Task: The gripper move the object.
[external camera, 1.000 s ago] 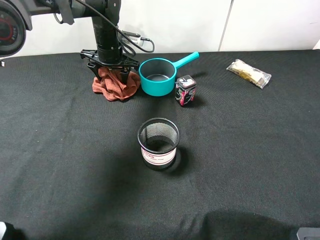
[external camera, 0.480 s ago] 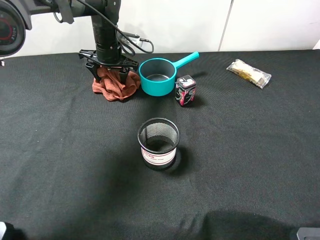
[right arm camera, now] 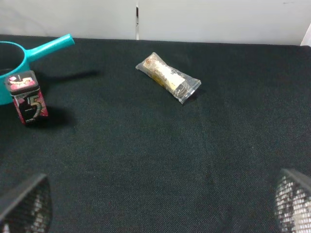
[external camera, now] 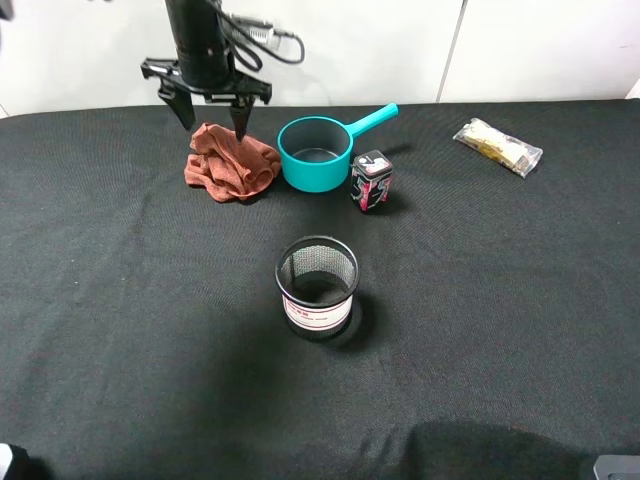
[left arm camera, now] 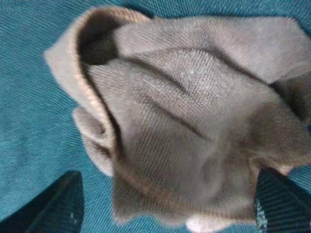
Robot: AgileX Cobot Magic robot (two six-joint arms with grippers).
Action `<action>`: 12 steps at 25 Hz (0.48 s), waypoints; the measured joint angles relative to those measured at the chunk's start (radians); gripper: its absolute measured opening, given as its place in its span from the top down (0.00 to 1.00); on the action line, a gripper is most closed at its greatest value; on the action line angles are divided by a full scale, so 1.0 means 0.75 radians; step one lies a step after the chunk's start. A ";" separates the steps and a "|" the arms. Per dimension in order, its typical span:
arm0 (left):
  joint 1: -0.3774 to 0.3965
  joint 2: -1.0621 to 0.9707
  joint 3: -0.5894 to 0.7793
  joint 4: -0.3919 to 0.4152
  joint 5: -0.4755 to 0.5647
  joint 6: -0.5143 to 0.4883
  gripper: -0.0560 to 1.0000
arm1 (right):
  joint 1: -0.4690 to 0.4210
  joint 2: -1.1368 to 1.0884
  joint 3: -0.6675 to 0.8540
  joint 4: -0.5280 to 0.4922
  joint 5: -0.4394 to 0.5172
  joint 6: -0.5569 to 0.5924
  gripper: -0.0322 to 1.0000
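A crumpled red-brown cloth lies on the black table, just left of a teal saucepan. My left gripper hangs open right above the cloth's back edge, fingers spread and empty. In the left wrist view the cloth fills the frame, with the two dark fingertips wide apart on either side of it and clear of it. My right gripper is open and empty over bare table, away from the cloth.
A small dark box stands right of the saucepan. A black mesh cup stands mid-table. A wrapped snack packet lies at the back right and also shows in the right wrist view.
My left gripper was down on the cloth with its fingers around it. It has let go and risen, and the cloth stays on the table beside the saucepan.
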State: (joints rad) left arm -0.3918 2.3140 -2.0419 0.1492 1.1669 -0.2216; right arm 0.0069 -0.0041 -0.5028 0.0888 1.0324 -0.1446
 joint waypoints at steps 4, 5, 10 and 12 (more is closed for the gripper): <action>-0.001 -0.100 0.000 0.003 0.001 0.000 0.28 | 0.000 0.000 0.000 0.000 0.000 0.000 0.30; -0.002 -0.128 0.000 0.003 0.003 0.000 0.28 | 0.000 0.000 0.000 0.000 0.000 0.000 0.30; -0.004 -0.276 0.010 0.022 0.004 0.000 0.28 | 0.000 0.000 0.000 0.000 0.000 0.000 0.30; -0.004 -0.350 0.060 0.037 0.004 0.000 0.28 | 0.000 0.000 0.000 0.000 0.000 0.000 0.30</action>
State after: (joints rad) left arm -0.3949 2.0513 -1.9969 0.1766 1.1698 -0.2216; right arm 0.0069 -0.0041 -0.5028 0.0888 1.0324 -0.1446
